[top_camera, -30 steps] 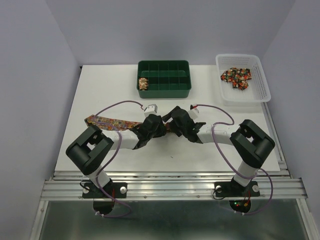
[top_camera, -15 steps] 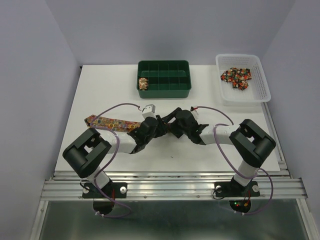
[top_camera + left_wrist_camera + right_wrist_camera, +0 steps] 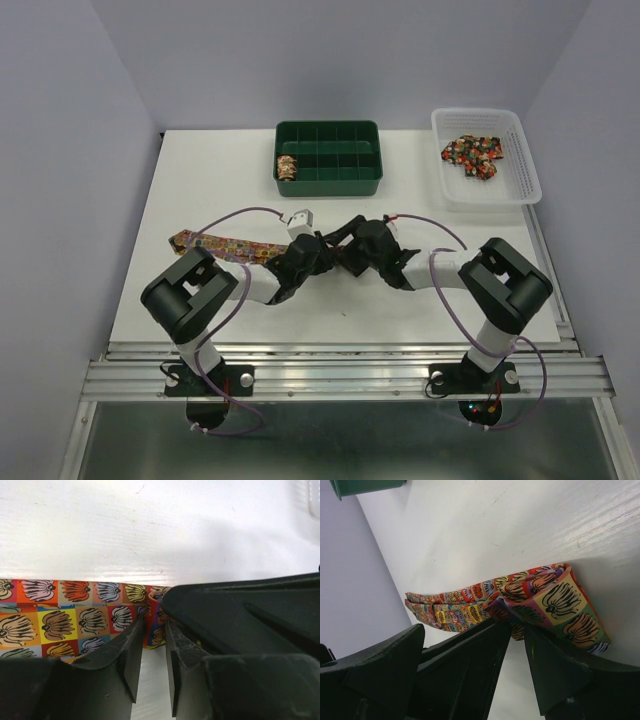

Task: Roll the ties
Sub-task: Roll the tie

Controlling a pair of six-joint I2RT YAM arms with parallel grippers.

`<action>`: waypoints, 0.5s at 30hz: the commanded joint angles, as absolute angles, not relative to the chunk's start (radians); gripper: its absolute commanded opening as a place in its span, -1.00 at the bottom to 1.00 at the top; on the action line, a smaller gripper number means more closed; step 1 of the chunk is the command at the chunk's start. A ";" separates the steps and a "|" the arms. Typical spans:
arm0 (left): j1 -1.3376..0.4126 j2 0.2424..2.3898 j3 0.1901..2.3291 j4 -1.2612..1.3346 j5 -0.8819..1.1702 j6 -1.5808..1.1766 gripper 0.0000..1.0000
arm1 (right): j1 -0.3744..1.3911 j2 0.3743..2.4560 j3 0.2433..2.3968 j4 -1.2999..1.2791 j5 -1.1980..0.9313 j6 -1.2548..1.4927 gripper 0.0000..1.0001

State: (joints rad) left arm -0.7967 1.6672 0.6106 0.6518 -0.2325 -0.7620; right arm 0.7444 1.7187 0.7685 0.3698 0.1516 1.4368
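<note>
One tie (image 3: 215, 243), a long strip with a red, orange and gold patchwork print, lies flat on the white table from the left toward the middle. Its near end is folded into a small loop between both grippers. My left gripper (image 3: 316, 250) is closing on the fold's edge, seen in the left wrist view (image 3: 154, 627) with the tie (image 3: 60, 615) stretching left. My right gripper (image 3: 347, 254) faces it, almost touching, and is open around the folded end (image 3: 560, 602), as the right wrist view (image 3: 518, 625) shows.
A green divided box (image 3: 330, 180) stands at the back centre with one rolled tie (image 3: 287, 166) in its left compartment. A white basket (image 3: 520, 175) at the back right holds loose ties (image 3: 473, 155). Both arms' purple cables loop over the middle of the table.
My left arm's elbow has swung inward, and its wrist has turned a little toward the right gripper. The tie's flat part has stayed in place.
</note>
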 commanded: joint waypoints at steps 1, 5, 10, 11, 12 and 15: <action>-0.801 1.692 0.663 0.657 -0.279 -0.767 -0.31 | 0.736 1.715 0.744 0.411 0.109 1.436 0.70; -0.801 1.707 0.667 0.646 -0.282 -0.775 -0.38 | 0.727 1.701 0.727 0.437 0.087 1.431 0.71; -0.801 1.721 0.675 0.624 -0.298 -0.775 -0.40 | 0.719 1.645 0.690 0.488 0.086 1.440 0.71; -0.801 1.723 0.676 0.621 -0.298 -0.773 -0.40 | 0.718 1.638 0.684 0.488 0.084 1.437 0.71; -0.801 1.727 0.681 0.620 -0.292 -0.770 -0.47 | 0.718 1.620 0.681 0.488 0.084 1.434 0.71; -0.801 1.727 0.678 0.620 -0.285 -0.770 -0.48 | 0.715 1.583 0.672 0.480 0.107 1.419 0.72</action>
State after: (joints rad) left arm -0.7967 1.7199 0.6552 0.6384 -0.2634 -0.7761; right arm 0.7235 1.6516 0.6933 0.4355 0.0959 1.4364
